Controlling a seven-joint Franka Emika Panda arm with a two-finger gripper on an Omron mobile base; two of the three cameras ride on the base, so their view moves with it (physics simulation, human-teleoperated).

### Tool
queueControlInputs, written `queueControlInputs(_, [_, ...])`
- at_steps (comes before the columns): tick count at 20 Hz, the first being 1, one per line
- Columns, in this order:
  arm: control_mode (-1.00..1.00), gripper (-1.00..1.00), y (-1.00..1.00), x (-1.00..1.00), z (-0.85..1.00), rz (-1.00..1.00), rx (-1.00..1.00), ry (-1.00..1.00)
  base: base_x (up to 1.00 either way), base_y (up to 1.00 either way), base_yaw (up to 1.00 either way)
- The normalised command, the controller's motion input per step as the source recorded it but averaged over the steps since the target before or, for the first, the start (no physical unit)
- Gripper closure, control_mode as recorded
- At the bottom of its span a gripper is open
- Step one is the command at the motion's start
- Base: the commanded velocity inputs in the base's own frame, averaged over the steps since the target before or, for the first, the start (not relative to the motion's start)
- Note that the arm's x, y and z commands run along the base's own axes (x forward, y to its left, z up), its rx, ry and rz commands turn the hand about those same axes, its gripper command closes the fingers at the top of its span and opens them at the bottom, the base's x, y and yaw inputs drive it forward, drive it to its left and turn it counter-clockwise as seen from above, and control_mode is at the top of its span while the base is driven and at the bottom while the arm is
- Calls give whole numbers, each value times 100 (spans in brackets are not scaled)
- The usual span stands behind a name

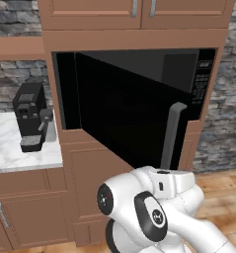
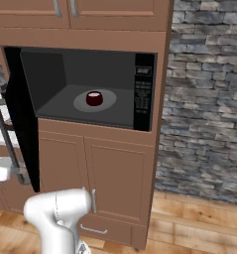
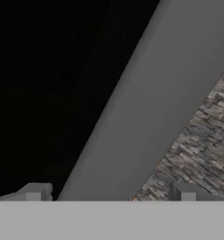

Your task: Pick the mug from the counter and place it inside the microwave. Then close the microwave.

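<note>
mug (image 2: 94, 98) already on microwave (image 2: 144, 92) turntable; gripper (image 3: 108, 192) jaws wide open, empty, straddling door handle (image 3: 146, 108); bar's long axis runs 7-to-1 o'clock between tips; push shut next.

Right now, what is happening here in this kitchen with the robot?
The small dark red mug already sits on the round grey turntable inside the large black built-in microwave. Its dark glass door stands open. The white arm's gripper is at the door's long grey bar handle, jaws open with the bar between them, so closing the door is what remains. A small black coffee machine stands on the white marble counter.
</note>
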Motion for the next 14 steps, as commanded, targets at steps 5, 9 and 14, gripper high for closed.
queueControlInputs(5, [-100, -100, -37, 20, 0, 0, 0, 0, 0, 0, 0])
queueControlInputs(9, [-100, -100, -33, 17, 0, 0, 0, 0, 0, 0, 0])
queueControlInputs(14, [-100, -100, -26, 21, 0, 0, 0, 0, 0, 0, 0])
